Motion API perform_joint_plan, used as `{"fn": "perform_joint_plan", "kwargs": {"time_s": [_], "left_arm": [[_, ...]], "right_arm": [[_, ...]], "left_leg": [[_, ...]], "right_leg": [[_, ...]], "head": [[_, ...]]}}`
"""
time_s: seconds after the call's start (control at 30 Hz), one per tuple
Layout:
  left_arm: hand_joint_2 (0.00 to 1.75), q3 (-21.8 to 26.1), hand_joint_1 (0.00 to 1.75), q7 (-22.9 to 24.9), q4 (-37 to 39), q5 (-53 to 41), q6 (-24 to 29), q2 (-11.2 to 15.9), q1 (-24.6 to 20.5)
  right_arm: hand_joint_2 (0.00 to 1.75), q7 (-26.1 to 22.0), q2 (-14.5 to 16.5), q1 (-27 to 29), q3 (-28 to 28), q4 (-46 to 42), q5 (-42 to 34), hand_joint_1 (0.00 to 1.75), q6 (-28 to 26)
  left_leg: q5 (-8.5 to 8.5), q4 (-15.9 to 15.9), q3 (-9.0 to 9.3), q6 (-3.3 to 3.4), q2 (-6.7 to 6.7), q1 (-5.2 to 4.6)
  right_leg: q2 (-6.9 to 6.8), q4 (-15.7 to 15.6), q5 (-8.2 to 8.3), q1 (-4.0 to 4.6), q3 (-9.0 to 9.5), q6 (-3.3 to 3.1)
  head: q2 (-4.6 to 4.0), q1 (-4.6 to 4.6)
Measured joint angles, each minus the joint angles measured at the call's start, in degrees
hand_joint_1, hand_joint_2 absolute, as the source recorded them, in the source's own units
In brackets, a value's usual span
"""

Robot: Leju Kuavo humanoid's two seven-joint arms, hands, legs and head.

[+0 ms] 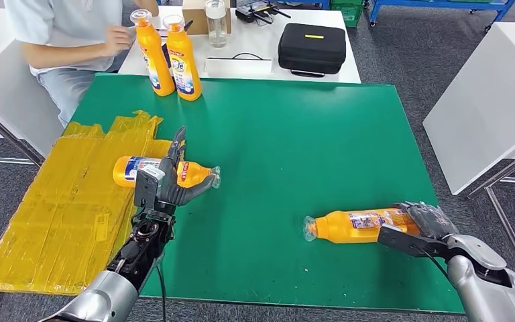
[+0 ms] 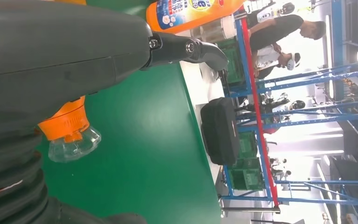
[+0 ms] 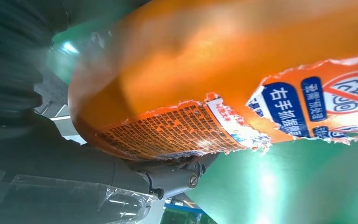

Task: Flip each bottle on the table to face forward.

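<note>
Right robot hand (image 1: 424,225) gripping lying bottle (image 1: 355,225), left robot hand (image 1: 172,180) grasping another bottle (image 1: 161,171), upright bottles (image 1: 169,57) behind

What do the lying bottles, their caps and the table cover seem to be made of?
Bottles: probably glossy orange plastic, showing soft highlights; the labels look like paper or thin film, torn at the edges.
Caps: clear plastic, since you see through them.
Table cover: a matte green mat, perhaps rubber or vinyl; the pictures leave it open.
</note>
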Motion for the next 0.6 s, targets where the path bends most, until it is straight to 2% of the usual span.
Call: {"fn": "perform_joint_plan", "kwargs": {"time_s": [0.37,0.6], "left_arm": [[1.75,0.0,0.0,0.0,0.02,0.7,0.05,0.07,-0.01],[1.75,0.0,0.0,0.0,0.02,0.92,-0.01,0.07,-0.04]], "right_arm": [[1.75,0.74,0.07,-2.25,2.01,2.98,0.1,1.75,0.11],[1.75,0.8,1.23,-2.59,2.78,3.85,-0.22,1.75,-3.25]], "left_leg": [[-0.27,-0.01,0.42,-0.1,0.27,0.02],[-0.28,-0.01,0.47,-0.11,0.37,0.02]], "right_leg": [[0.23,-0.02,-0.08,0.02,0.32,-0.08],[0.34,-0.02,-0.06,0.02,0.35,-0.03]], "head": [[0.0,0.02],[0.0,0.01]]}}
